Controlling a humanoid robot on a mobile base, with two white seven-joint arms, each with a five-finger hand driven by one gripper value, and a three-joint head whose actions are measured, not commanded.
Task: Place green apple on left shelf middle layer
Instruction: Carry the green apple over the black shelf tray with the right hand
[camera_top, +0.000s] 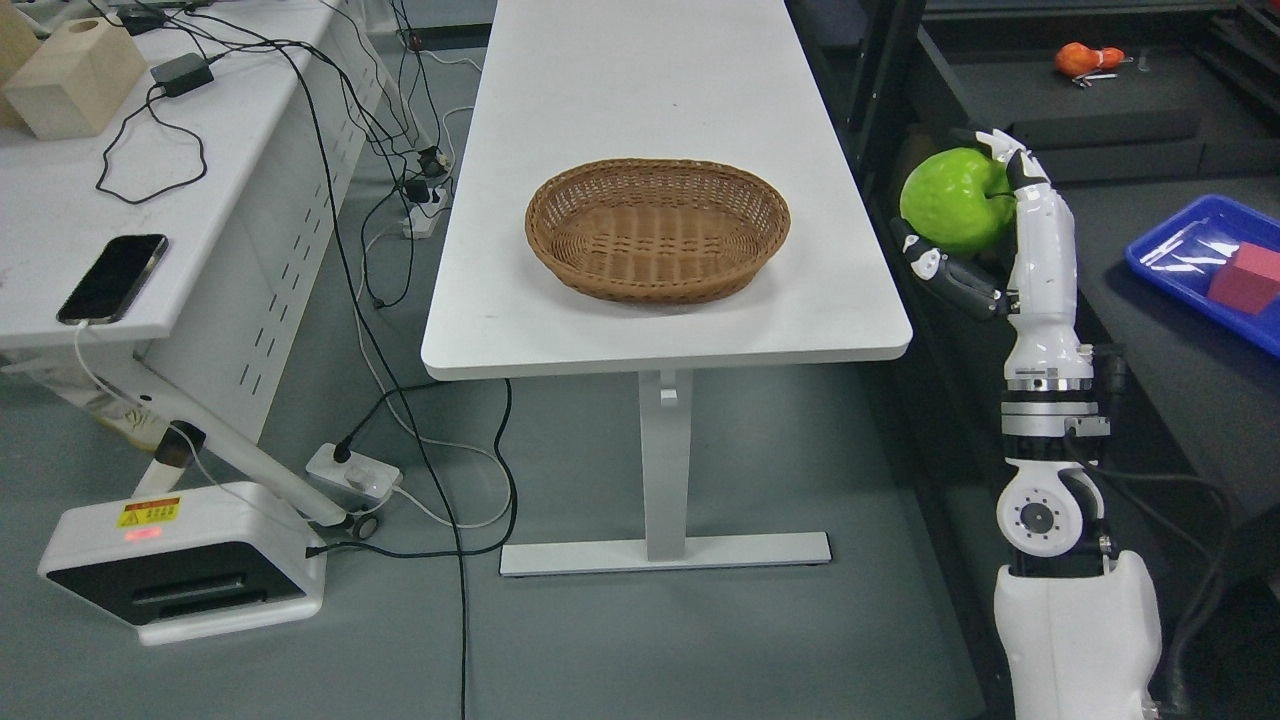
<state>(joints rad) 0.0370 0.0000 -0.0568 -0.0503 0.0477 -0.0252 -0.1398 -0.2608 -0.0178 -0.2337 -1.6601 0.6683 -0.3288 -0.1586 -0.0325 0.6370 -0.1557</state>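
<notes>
We count one green apple (950, 200), one wicker basket (658, 229), two white counters (640, 70), one phone (112, 277), one blue tray (1190, 240), one red block (1248, 278) and one hand (985, 230).

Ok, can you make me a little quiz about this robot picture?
1. True or false: the wicker basket on the white table has fruit in it.
2. What is the right hand holding?
A. green apple
B. phone
C. red block
3. Fill in: the red block lies in a ___ tray.

Key: 1 false; 2 A; 3 blue.
</notes>
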